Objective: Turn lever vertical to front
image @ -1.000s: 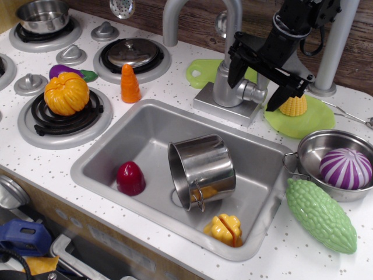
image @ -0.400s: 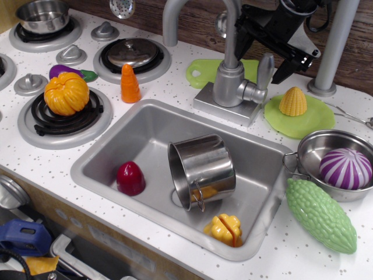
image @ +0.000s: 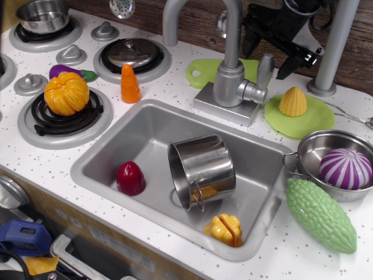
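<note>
Fingers (image: pixel 252 36) apart, empty, backed up off the lever (image: pixel 265 71), which now stands vertical beside the tap body (image: pixel 229 86). Lever hasn't gone front yet.

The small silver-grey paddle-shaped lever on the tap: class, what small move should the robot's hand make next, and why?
Probably lower the black hand toward the small silver-grey paddle-shaped lever so its open fingers straddle the paddle. The lever stands upright, not yet turned to the front, and the hand hangs above and behind it, touching nothing.
</note>
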